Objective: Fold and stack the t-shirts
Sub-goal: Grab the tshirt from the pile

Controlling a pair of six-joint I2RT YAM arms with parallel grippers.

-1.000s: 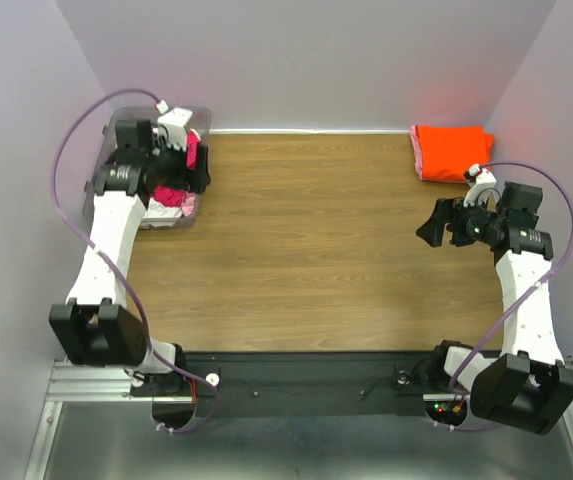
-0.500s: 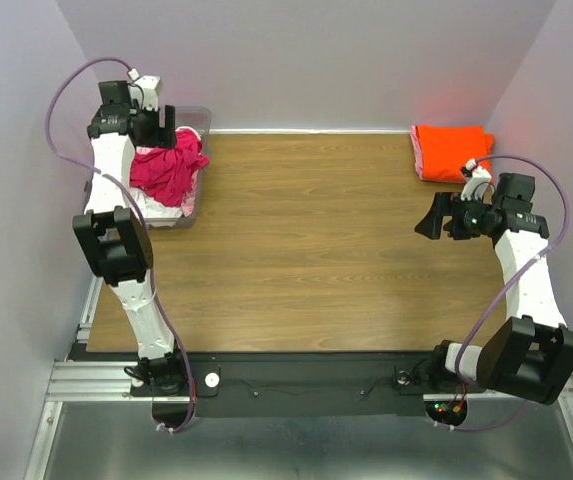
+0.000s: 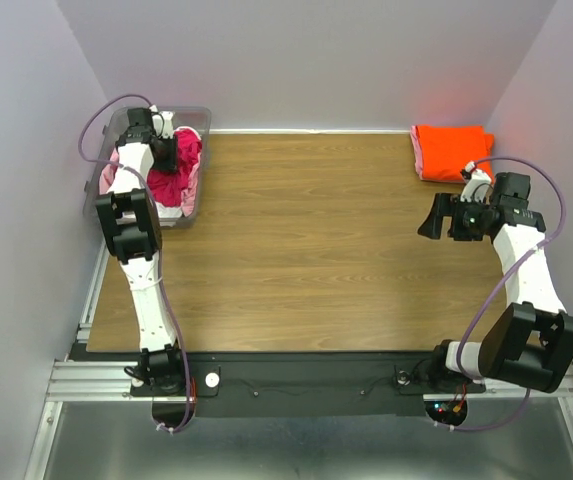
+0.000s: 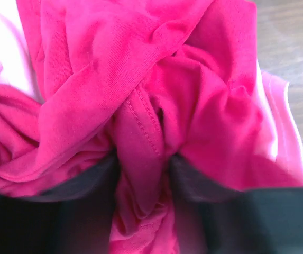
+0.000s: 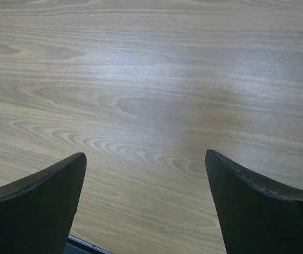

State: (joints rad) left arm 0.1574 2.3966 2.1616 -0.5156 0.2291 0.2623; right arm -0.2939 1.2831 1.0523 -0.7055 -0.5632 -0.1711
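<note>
At the far left corner of the tabletop stands a clear plastic bin, and the magenta t-shirt lies crumpled inside it. The heap has no clear heading; its bulk runs from the bin's far wall toward its near wall. The left gripper reaches down into the bin. In the left wrist view its two black fingers are drawn close together on a stitched fold of the magenta cloth, which runs straight up away from the fingers. Pale pink fabric lies under the magenta shirt at the right of that view.

In the far right corner lies the orange t-shirt, folded into a neat block with its longer side along the far edge. The right gripper hangs near the right edge, just nearer than the orange shirt, pointing toward the left edge. Its jaws are spread wide and grasp nothing, with only bare wood between them.
</note>
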